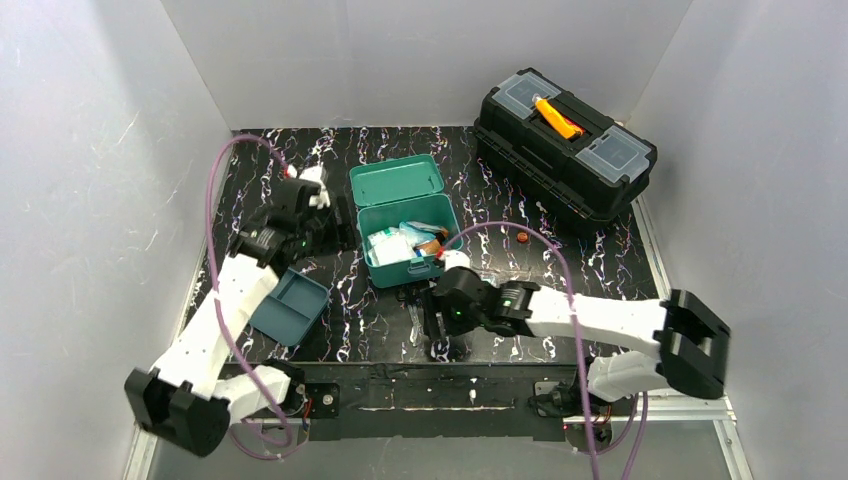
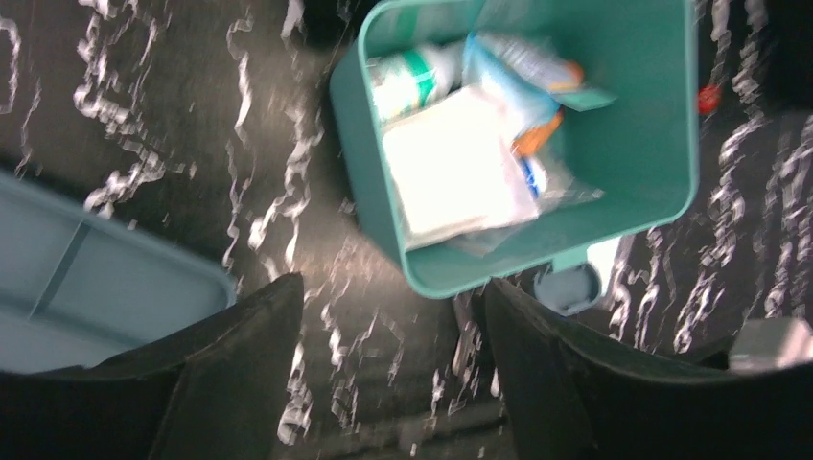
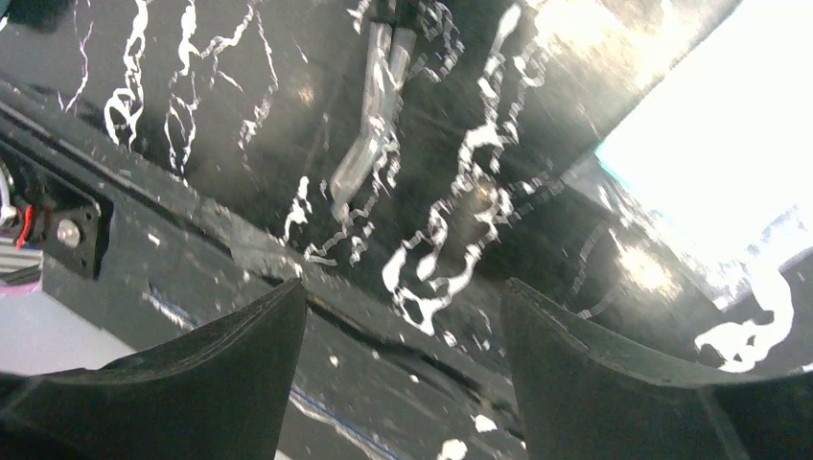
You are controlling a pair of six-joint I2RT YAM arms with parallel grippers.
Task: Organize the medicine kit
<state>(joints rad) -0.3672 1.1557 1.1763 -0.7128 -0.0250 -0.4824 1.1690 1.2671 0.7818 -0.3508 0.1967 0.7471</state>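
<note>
The medicine kit (image 1: 408, 232) is a teal box with its lid (image 1: 397, 180) thrown back, standing mid-table. Inside lie a white gauze packet (image 2: 455, 163), a small bottle (image 2: 412, 77) and other packets. Its darker teal inner tray (image 1: 290, 305) rests on the table to the left, also in the left wrist view (image 2: 77, 278). My left gripper (image 1: 305, 205) hovers left of the kit, open and empty (image 2: 393, 297). My right gripper (image 1: 438, 340) is open over the table's near edge (image 3: 403, 297), holding nothing. A clear plastic item (image 3: 369, 144) lies just beyond it.
A large black toolbox (image 1: 565, 145) with an orange handle stands at the back right. A small orange object (image 2: 568, 286) sits to the right of the kit. White walls close in the dark marbled table (image 1: 620, 260) on three sides.
</note>
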